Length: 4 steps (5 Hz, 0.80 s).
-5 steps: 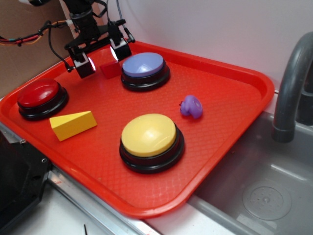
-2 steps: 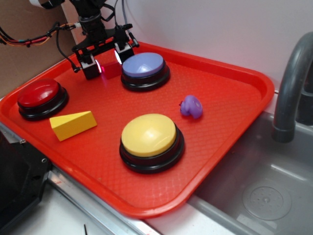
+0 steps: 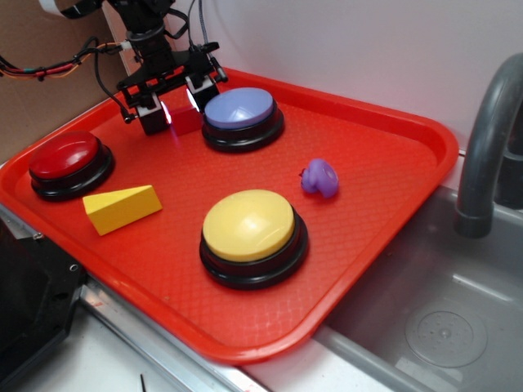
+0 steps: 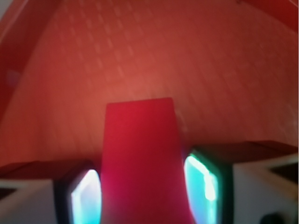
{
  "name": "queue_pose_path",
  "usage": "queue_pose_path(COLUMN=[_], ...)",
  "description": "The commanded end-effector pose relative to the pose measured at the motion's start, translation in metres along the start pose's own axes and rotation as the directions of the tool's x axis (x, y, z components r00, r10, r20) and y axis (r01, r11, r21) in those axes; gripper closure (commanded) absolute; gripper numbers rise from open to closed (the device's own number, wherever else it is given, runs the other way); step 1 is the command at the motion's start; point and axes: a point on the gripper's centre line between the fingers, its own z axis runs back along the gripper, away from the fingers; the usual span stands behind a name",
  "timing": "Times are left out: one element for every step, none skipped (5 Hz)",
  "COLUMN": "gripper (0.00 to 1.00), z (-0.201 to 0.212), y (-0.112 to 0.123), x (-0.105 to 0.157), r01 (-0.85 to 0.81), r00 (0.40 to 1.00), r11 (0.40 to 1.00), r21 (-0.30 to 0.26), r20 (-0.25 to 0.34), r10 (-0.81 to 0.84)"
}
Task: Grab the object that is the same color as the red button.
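Up at the tray's (image 3: pixel 392 204) eleven o'clock corner, the gripper (image 3: pixel 173 104) has its fingers (image 4: pixel 205 186) pressed on both sides of the dark-red block (image 3: pixel 185 119), grasping it just beside the lavender button (image 3: pixel 242 114); the red button (image 3: pixel 69 163) sits well apart.

Between the gripper (image 3: pixel 172 104) fingers, a small dark-red block (image 4: pixel 140 158), smooth, matt. Beneath it a plastic tray (image 3: pixel 384 175), embossed with fine diamond grain (slight sheen). Off to one side a red button (image 3: pixel 65 155), glossy plastic dome on black base. Finger pads (image 4: pixel 202 184) translucent, glowing pale.
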Motion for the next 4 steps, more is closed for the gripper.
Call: queue_pose_path(gripper=[1.00, 1.00, 1.00, 1.00], z=[0.119, 0.143, 0.158, 0.165], y=[0.034, 0.032, 0.018, 0.003], x=[-0.020, -0.038, -0.060, -0.085], r01=[0.162, 0.281, 0.402, 0.515], r00=[0.986, 0.960, 0.916, 0.856], r11=[0.971, 0.946, 0.905, 0.853], r21=[-0.174, -0.159, -0.136, -0.087], r20=[0.057, 0.037, 0.071, 0.107], r10=[-0.154, -0.279, -0.396, -0.506])
